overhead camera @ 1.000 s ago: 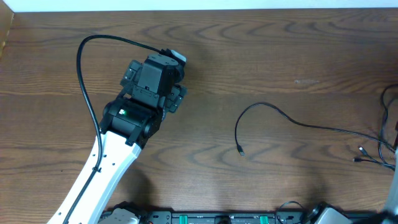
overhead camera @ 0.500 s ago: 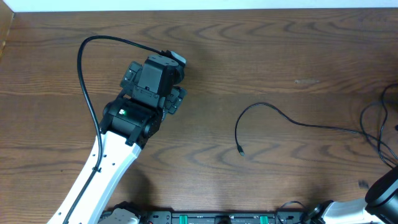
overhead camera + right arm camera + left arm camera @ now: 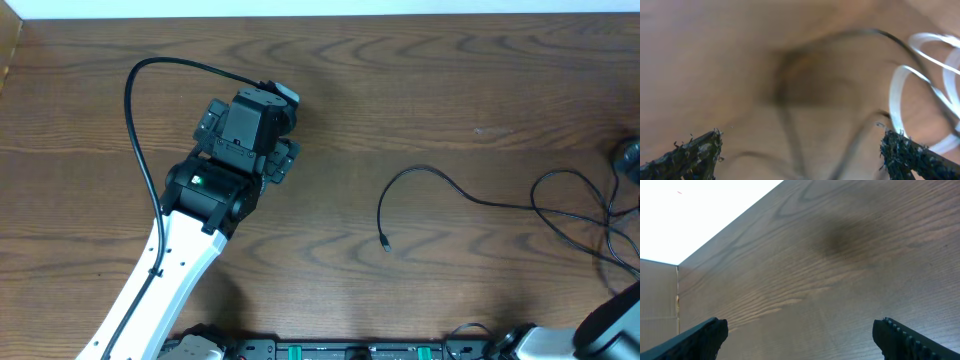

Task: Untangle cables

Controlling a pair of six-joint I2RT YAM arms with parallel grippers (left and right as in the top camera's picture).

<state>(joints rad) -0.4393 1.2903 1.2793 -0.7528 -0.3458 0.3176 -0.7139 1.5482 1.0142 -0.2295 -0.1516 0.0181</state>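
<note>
The cables (image 3: 585, 215) are gathered in loose loops at the right edge of the table (image 3: 400, 80). From them one black cable (image 3: 470, 195) is led out leftward across the wood. It is then curved up and round, so that its plug end (image 3: 387, 243) is laid free near the table's middle. The long axis of this strand is thus set roughly left to right. The left gripper (image 3: 800, 327) is held with its fingers spread wide over bare wood, nothing between them, well apart from every strand, left of the middle. The right gripper (image 3: 801, 140) is likewise seen with its fingers wide and nothing clamped. In its blurred view dark strands are crossed beneath the gap, and a white cable (image 3: 900, 95) is looped towards the picture's right side. Whether any strand is touched cannot be told. Only a part of the right arm (image 3: 612, 318) is shown from overhead, at the bottom right corner just beside the loops. The tangle is therefore judged to be best reached by the right side.
</note>
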